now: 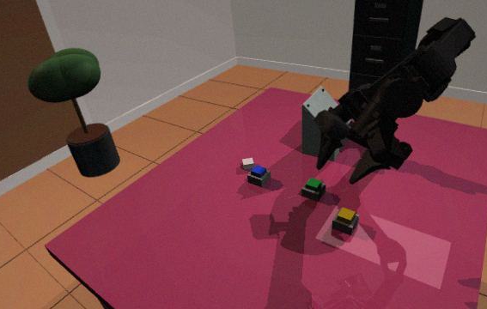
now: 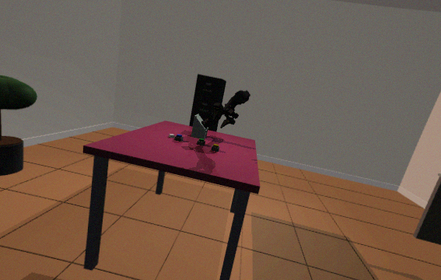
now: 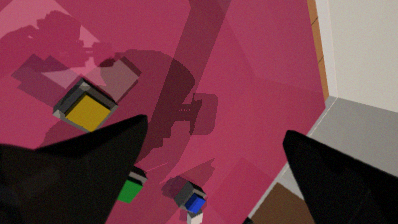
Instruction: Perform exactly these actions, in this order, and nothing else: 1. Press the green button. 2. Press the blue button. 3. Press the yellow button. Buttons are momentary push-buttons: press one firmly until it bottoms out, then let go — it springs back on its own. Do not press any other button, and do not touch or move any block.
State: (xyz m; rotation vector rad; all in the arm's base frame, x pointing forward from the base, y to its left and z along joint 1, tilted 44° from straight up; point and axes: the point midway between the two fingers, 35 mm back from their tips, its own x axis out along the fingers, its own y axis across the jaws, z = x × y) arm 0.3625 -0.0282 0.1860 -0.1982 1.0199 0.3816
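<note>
- Gripper (image 1: pixel 341 172) hangs above the pink table (image 1: pixel 183 223), fingers spread wide, nothing between them — tips point down, clear of every button.
- Green button (image 1: pixel 313 184) sits just below and ahead of the fingertips; in the wrist view one finger (image 3: pixel 90 165) partly hides it.
- Blue button (image 1: pixel 258 171) to its left, a small white block (image 1: pixel 247 162) just beside it.
- Yellow button (image 1: pixel 346 215) nearer the camera, at the edge of a pale patch.
- Grey base block (image 1: pixel 313 129) behind the arm.

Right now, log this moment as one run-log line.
gripper: open, holding nothing | position: above table near green button | green, blue, yellow: none touched
</note>
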